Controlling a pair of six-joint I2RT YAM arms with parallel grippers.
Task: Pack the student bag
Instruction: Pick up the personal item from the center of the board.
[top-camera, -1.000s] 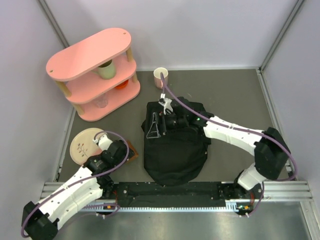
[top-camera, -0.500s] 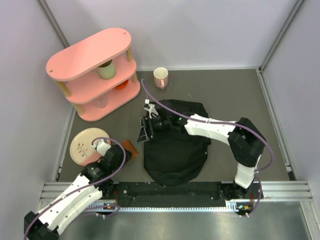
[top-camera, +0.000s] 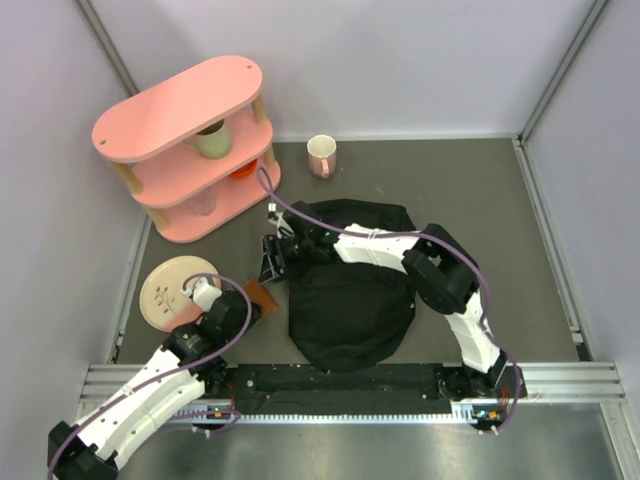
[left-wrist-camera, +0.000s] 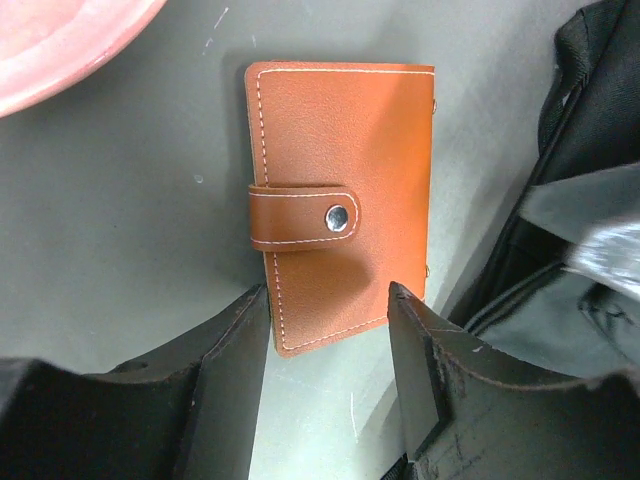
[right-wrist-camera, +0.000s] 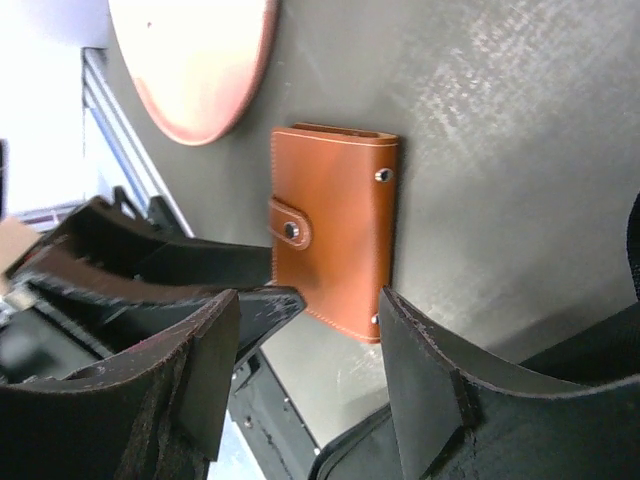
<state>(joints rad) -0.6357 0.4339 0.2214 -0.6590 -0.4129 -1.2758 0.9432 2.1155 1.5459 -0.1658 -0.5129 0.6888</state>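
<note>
While the student bag (top-camera: 350, 290) lies slumped on the grey table (top-camera: 480, 200), roughly midway across and close to the arms' bases, both arms point at a small brown wallet (top-camera: 262, 294) just off its left edge. From the left wrist view the wallet (left-wrist-camera: 338, 200) lies flat with its snap tab fastened. The left gripper (left-wrist-camera: 327, 345) hangs over it with jaws apart, the wallet's near end showing between the two fingers (whether they touch the leather I cannot tell). The right arm reaches across the upper part of the bag, and the right gripper (right-wrist-camera: 308, 350) is likewise spread wide and holding nothing, the wallet showing beyond its fingertips. A pink plate (top-camera: 168, 290) sits just left of the wallet. Farther back stand a pink three-tier shelf (top-camera: 180, 105) and, just behind the bag, a pale mug (top-camera: 321, 153)
</note>
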